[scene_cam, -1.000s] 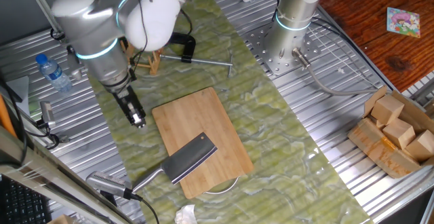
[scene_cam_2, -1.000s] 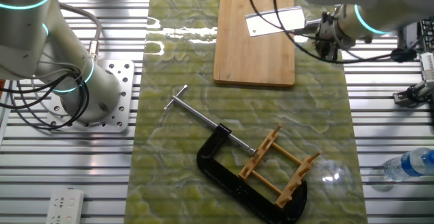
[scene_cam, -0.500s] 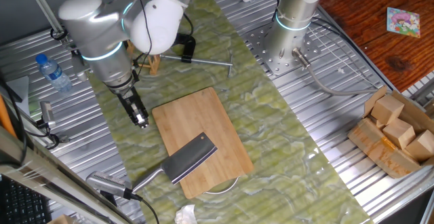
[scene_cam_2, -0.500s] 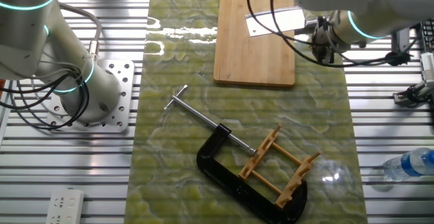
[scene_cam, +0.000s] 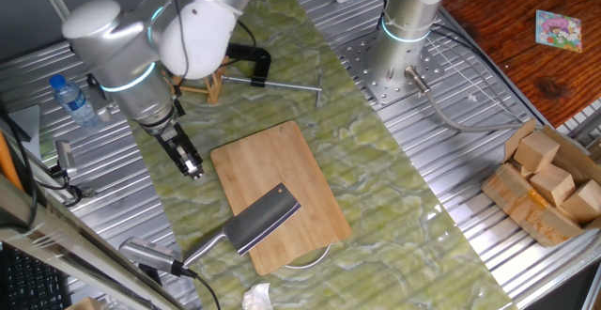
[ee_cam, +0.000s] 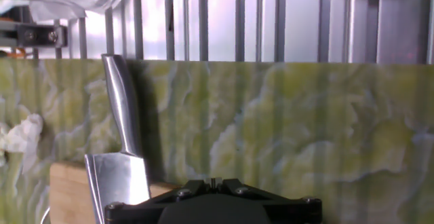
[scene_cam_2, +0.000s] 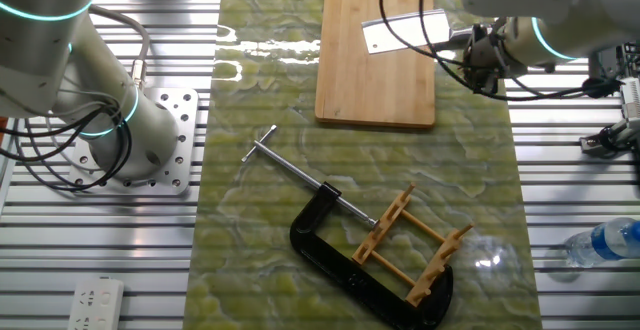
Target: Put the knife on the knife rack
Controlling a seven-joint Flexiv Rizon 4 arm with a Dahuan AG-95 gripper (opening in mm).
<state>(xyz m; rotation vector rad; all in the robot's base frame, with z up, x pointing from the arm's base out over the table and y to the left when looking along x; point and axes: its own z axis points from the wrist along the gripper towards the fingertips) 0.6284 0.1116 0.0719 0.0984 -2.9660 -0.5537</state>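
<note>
Arm bent over left of frame, claw (scene_cam: 192, 169) pointing down beside the cutting board (scene_cam: 282, 174); closed. Knife (scene_cam: 258, 221) lies on board's lower end, handle off the edge. Knife rack (scene_cam_2: 410, 245) at lower right in the other fixed view, inside black clamp (scene_cam_2: 345, 265).

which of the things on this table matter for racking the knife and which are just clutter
Job:
- dark grey steel cleaver with silver handle
- small light-brown wooden dowel rack
- the arm's claw

Lying about:
- large bamboo cutting board
- black C-clamp with steel rod
- clear plastic water bottle
</note>
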